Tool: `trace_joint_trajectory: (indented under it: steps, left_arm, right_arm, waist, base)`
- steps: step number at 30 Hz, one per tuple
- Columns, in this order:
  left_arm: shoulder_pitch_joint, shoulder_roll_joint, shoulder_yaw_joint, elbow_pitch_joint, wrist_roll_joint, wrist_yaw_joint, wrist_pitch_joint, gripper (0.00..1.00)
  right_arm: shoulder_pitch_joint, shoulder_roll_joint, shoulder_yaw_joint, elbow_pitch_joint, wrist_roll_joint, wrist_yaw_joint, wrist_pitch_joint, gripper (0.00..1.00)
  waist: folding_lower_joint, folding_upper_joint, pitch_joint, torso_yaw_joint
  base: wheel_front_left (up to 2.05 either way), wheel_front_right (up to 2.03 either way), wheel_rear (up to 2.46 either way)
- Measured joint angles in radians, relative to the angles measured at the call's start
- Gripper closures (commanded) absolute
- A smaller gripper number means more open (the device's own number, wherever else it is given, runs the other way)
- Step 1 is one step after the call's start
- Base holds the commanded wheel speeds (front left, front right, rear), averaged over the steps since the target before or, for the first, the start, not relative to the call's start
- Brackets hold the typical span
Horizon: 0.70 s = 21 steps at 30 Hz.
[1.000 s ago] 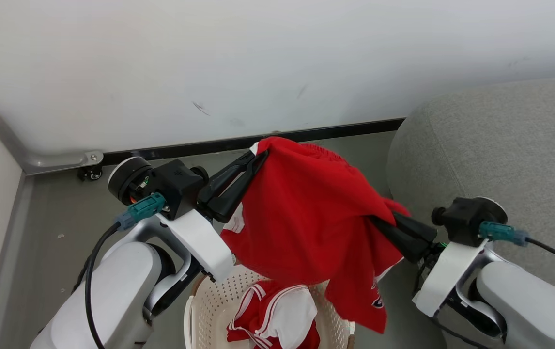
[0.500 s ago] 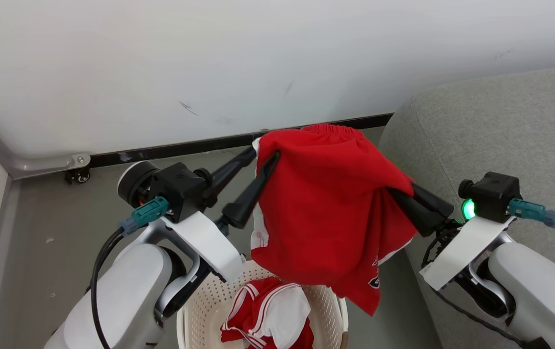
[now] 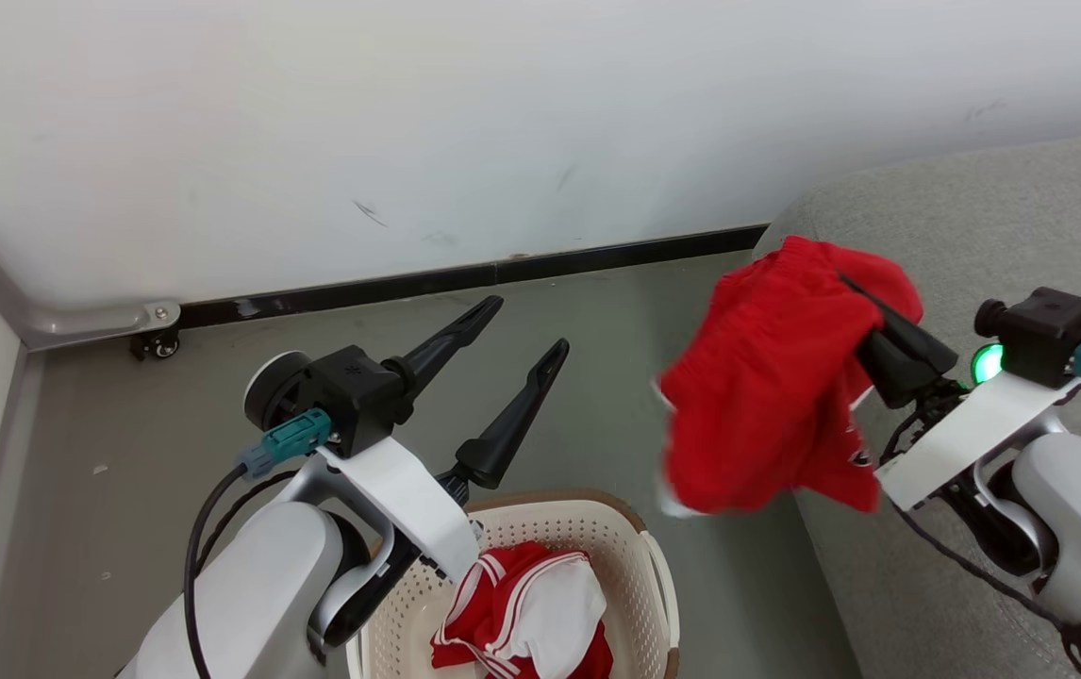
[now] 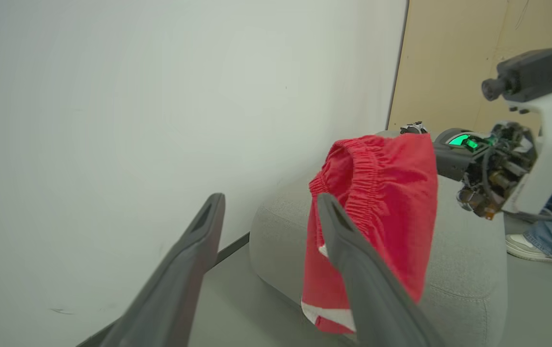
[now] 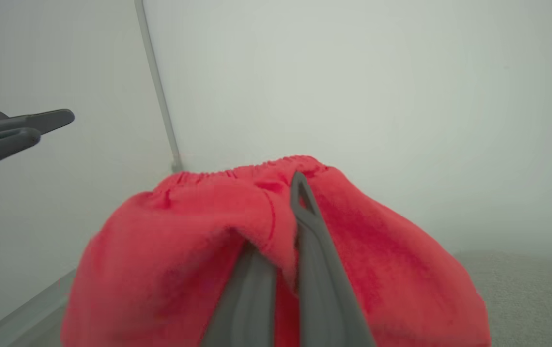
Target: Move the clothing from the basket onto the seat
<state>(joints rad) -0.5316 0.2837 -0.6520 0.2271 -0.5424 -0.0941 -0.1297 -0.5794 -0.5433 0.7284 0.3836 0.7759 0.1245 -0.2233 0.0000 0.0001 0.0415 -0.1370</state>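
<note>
My right gripper [image 3: 856, 288] is shut on a red garment [image 3: 767, 405] with an elastic band, which hangs from it over the rounded left edge of the grey seat [image 3: 993, 217]. In the right wrist view the red garment [image 5: 184, 250] is pinched between the fingers of the right gripper [image 5: 290, 193]. My left gripper [image 3: 526, 325] stands open and empty above the floor, apart from the cloth. From the left wrist, the left gripper [image 4: 270, 205] frames the garment [image 4: 387, 193] and seat [image 4: 464, 270]. The cream basket [image 3: 597, 514] below holds more red-and-white clothing [image 3: 522, 613].
A white wall with a dark baseboard [image 3: 465, 278] runs behind. Grey floor lies between basket and wall. A small caster and metal rail [image 3: 154, 325] sit at the left corner. A person's shoe [image 4: 526, 246] shows beyond the seat.
My left gripper has opened and let go of the red garment. The right gripper has carried the garment rightward, from above the basket to the seat's edge.
</note>
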Motion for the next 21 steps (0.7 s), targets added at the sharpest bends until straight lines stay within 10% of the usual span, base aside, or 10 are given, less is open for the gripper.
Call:
trace_joint_trajectory:
  steps: [21]
  left_arm:
    - [0.033, 0.003, -0.024, 0.007, -0.010, -0.013, -0.043, 0.00]
  right_arm:
    - [0.036, -0.070, -0.065, 0.011, -0.001, 0.000, -0.007, 1.00]
  waist:
    - [0.0000, 0.0000, -0.004, -0.051]
  base:
    - [0.00, 0.00, 0.00]
